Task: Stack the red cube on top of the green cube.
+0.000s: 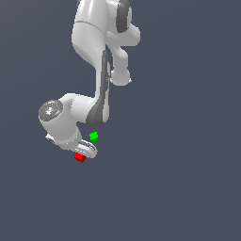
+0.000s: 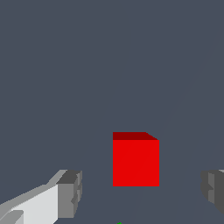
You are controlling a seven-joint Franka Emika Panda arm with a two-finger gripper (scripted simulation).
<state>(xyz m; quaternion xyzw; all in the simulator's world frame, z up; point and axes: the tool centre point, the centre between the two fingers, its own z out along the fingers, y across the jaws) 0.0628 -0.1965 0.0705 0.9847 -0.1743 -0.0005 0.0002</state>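
Wrist view: I hold the fingers (image 2: 70,194) spread wide around the red cube (image 2: 135,162), ready to grab 1 cube.

Flat, even simulator light throughout; sharp, no blur or glare, no cast shadows on the dull slate ground (image 1: 188,188).

Overhead exterior; wrist close on red cube (image 2: 135,162)
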